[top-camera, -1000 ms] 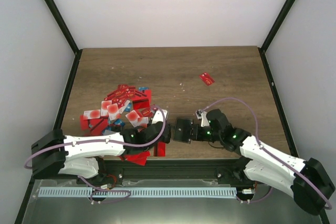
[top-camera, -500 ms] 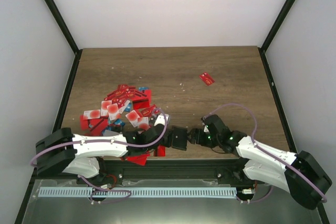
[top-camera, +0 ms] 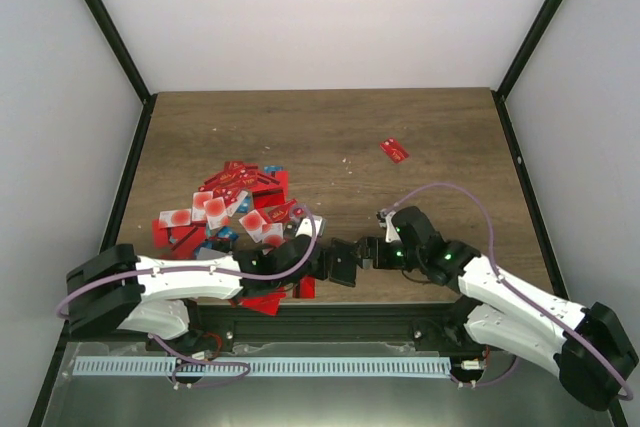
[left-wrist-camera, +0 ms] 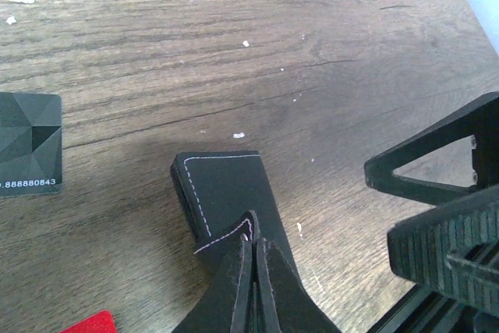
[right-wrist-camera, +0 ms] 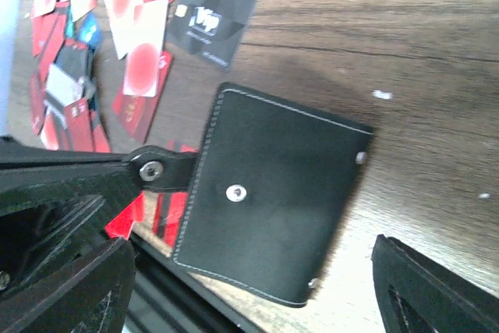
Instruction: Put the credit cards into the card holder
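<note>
At the bench (top-camera: 400, 117) near edge, left gripper (left-wrist-camera: 253, 243) clamps the card holder (right-wrist-camera: 273, 193); right gripper (top-camera: 376, 255), spread wide, should next open it

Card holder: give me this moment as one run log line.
card holder: held at one edge | left tool: shut on card holder | right tool: open, beside it | credit cards: heaped on table
</note>
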{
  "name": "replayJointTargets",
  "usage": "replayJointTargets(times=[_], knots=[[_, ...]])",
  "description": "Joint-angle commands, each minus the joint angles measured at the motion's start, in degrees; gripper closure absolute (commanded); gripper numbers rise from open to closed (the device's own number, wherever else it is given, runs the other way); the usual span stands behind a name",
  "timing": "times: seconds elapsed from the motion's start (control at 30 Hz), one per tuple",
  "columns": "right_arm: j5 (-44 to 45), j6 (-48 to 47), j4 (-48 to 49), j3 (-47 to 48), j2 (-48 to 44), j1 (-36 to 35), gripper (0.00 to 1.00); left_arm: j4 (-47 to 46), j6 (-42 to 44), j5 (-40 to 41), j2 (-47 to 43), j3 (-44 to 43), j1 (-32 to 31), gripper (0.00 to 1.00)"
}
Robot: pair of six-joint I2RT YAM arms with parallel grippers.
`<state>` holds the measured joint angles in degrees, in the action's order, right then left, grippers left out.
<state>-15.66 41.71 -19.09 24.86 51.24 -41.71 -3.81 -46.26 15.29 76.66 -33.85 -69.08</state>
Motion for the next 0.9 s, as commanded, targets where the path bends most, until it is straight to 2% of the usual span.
replayJointTargets(times=[0.0,0.33,0.57,0.77,0.87], knots=[[-5.71,-2.98,-1.51,3.22,-0.52,-0.52,0.16,-1.26,0.82,-1.22,-3.21,-0.37,0.17,0.96],[-8.06,-2.62,1.25,4.06,4.01,-3.14,0.2,-0.75,2.42,-1.71,-3.89,-2.39,0.18,0.96],[-3.82,-2.09,0.82,3.74,5.52,-3.2,0.3,-0.41,2.69,-1.46,-4.24,-2.55,0.17,0.96],[-4.86,-2.16,2.63,3.75,7.8,-3.29,0.35,-0.58,2.82,-1.84,-4.48,-2.59,0.17,0.96],[-3.8,-2.33,2.15,4.04,8.83,-3.29,0.41,-0.47,2.92,-1.8,-4.58,-2.54,0.17,0.96]])
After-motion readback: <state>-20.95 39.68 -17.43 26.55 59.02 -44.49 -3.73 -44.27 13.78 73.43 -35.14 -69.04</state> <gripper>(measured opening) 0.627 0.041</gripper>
